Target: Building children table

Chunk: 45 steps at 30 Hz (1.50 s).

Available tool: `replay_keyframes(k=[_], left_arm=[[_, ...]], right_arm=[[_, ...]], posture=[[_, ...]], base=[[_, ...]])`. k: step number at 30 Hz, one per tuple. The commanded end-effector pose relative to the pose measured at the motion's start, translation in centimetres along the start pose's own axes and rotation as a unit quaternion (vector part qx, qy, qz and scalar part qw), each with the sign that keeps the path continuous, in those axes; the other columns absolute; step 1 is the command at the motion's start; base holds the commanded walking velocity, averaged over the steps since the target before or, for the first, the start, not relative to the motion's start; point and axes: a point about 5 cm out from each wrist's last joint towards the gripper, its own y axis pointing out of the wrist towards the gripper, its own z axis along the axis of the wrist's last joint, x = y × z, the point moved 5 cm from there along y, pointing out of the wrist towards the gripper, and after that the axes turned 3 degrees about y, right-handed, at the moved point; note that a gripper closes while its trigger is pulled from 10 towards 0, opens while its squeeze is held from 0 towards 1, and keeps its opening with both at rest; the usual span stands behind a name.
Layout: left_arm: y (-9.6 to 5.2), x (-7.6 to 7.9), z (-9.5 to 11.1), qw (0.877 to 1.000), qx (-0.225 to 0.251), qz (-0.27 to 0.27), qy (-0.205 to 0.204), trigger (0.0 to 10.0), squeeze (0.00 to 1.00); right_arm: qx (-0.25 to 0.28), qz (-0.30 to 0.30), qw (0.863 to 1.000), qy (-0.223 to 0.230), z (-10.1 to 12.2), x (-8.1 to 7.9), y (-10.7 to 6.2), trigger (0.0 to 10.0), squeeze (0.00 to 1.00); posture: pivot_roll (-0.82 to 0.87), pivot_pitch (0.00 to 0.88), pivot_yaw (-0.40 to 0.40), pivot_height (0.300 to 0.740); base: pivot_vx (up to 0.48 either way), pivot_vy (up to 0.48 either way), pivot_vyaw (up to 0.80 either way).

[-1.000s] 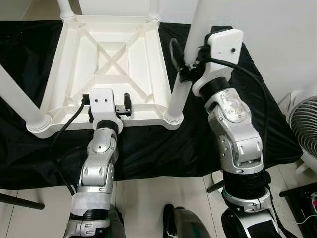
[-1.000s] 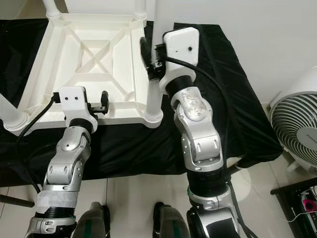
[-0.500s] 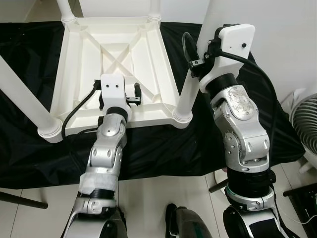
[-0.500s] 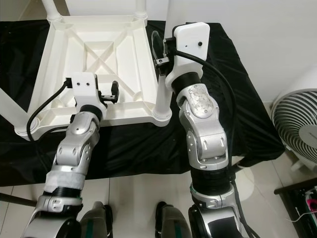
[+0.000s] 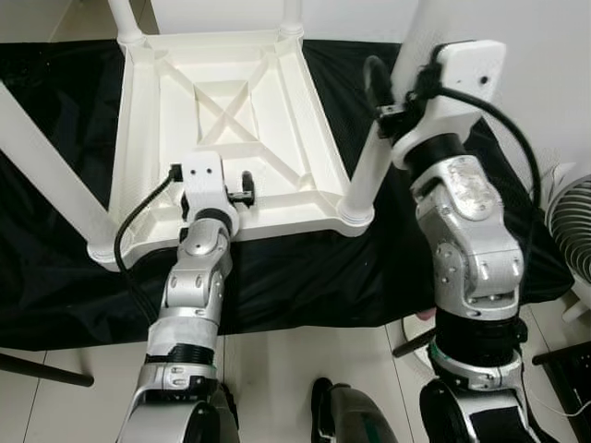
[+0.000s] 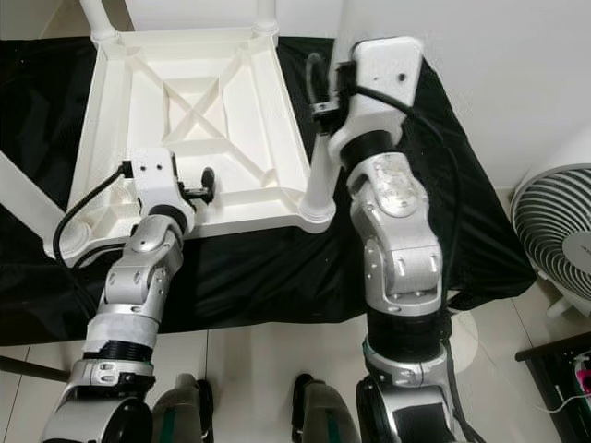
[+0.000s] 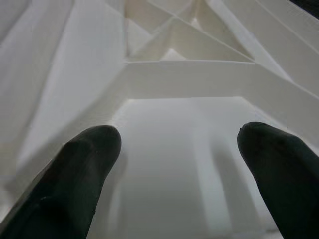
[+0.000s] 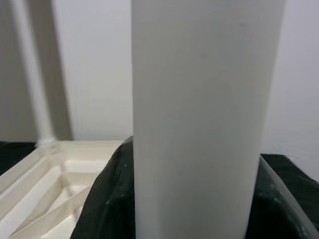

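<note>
Upside-down white plastic children table (image 5: 231, 129), ribbed underside facing up, lying on a black cloth (image 5: 305, 268) spread over a low surface. Four round white legs standing in the corner sockets: the near right leg (image 5: 383, 138), the near left leg (image 5: 42, 171), and two far ones at the back edge.

Right gripper (image 5: 392, 97) wrapped around the near right leg, well above its socket; in the right wrist view the white tube sitting between the two black fingers (image 8: 107, 199), touching both, so closed on the leg. Left gripper (image 5: 242, 185) over the near rim of the table frame, jaws spread wide with nothing between them; in the left wrist view only the white ribbed plastic between and beyond the two black fingertips (image 7: 84, 164). Touching the rim or just above it, impossible to tell.

Judgement on progress: almost finished. All four legs apparently in place; left to do, probably, pressing or twisting the near right leg fully home, then turning the table onto its feet. How deep this leg sits in its socket, not possible to see.

White fan (image 5: 572, 221) on the floor beyond the right arm.
</note>
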Motion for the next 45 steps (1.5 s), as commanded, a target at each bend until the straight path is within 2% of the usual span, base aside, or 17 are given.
replay_keyframes(k=[1,5,9,19,21,22,24,25,26,28,31,33,34,35,37,44,45], left_arm=[[0.1,-3.0,0.0,0.994,-0.008,0.106,0.012,10.0,0.00],[0.0,-5.2,0.9,0.989,0.001,0.147,0.024,10.0,0.00],[-0.4,-8.7,2.6,0.973,0.009,0.221,0.068,10.0,0.00],[-1.4,-10.8,4.7,0.953,0.028,0.284,0.105,10.0,0.00],[-2.0,-12.1,7.0,0.939,0.052,0.318,0.123,10.0,0.00],[-2.0,-12.1,7.0,0.939,0.052,0.318,0.123,10.0,0.00],[-2.3,-12.5,9.0,0.932,0.070,0.330,0.132,10.0,0.00],[-2.2,-12.1,10.3,0.934,0.086,0.323,0.125,10.0,0.00],[-2.2,-12.1,10.3,0.934,0.086,0.323,0.125,10.0,0.00],[-1.9,-11.5,11.9,0.937,0.103,0.313,0.116,10.0,0.00],[-1.7,-11.0,12.6,0.939,0.108,0.306,0.111,10.0,0.00],[-1.4,-10.0,13.6,0.943,0.119,0.291,0.107,10.0,0.00],[-1.2,-8.7,14.9,0.946,0.135,0.274,0.106,10.0,0.00],[-1.2,-8.7,14.9,0.946,0.135,0.274,0.106,10.0,0.00],[-0.9,-6.0,16.9,0.953,0.161,0.236,0.100,10.0,0.00],[-0.3,-1.9,18.6,0.967,0.175,0.164,0.083,10.0,0.00],[-0.1,-0.3,18.9,0.973,0.177,0.128,0.074,10.0,0.00]], right_arm=[[0.073,-0.063,0.995,0.019,3.8,2.7,-0.1,0.0,0.00],[0.079,-0.094,0.992,0.026,4.0,4.6,-0.3,0.0,0.00],[0.085,-0.157,0.983,0.036,4.0,8.4,-1.0,0.0,0.00],[0.078,-0.243,0.966,0.037,3.1,12.6,-2.4,0.0,0.00],[0.047,-0.299,0.951,0.067,0.0,15.4,-4.1,0.0,0.00],[0.047,-0.299,0.951,0.067,0.0,15.4,-4.1,0.0,0.00],[0.003,-0.347,0.931,0.108,-4.1,17.6,-6.0,0.0,0.00],[-0.032,-0.371,0.919,0.130,-7.1,18.7,-7.4,0.0,0.00],[-0.032,-0.371,0.919,0.130,-7.1,18.7,-7.4,0.0,0.00],[-0.077,-0.410,0.894,0.162,-11.2,19.9,-9.7,0.0,0.00],[-0.093,-0.414,0.887,0.181,-12.7,19.9,-10.4,0.0,0.00],[-0.112,-0.417,0.876,0.214,-14.5,19.5,-10.9,0.0,0.00],[-0.136,-0.404,0.867,0.259,-16.4,18.6,-11.0,0.0,0.00],[-0.136,-0.404,0.867,0.259,-16.4,18.6,-11.0,0.0,0.00],[-0.172,-0.393,0.848,0.311,-19.1,16.7,-11.1,0.0,0.00],[-0.221,-0.329,0.833,0.386,-22.2,12.1,-9.4,0.0,0.00],[-0.236,-0.308,0.829,0.403,-22.9,10.5,-8.8,0.0,0.00]], posture=[[-0.06,0.148,0.021,0.740],[-0.06,0.150,0.023,0.740],[-0.06,0.154,0.025,0.740],[-0.05,0.155,0.024,0.740],[-0.03,0.154,0.028,0.740],[-0.03,0.154,0.028,0.740],[-0.02,0.156,0.033,0.740],[0.00,0.156,0.040,0.740],[0.00,0.156,0.040,0.740],[0.01,0.156,0.047,0.740],[0.02,0.156,0.054,0.740],[0.02,0.156,0.059,0.740],[0.02,0.160,0.065,0.740],[0.02,0.160,0.065,0.740],[0.02,0.165,0.072,0.740],[0.03,0.175,0.085,0.740],[0.03,0.185,0.088,0.740]], base=[[0.000,0.000,0.00],[0.000,0.000,0.00],[0.000,0.000,0.00],[0.000,0.000,0.00],[0.000,0.000,0.00],[0.000,0.000,0.00],[0.000,0.000,0.00],[0.000,0.000,0.00],[0.000,0.000,0.00],[0.000,0.000,0.00],[0.000,0.000,0.00],[0.000,0.000,0.00],[0.000,0.000,0.00],[0.000,0.000,0.00],[0.000,0.000,0.00],[0.000,0.000,0.00],[0.000,0.000,0.00]])
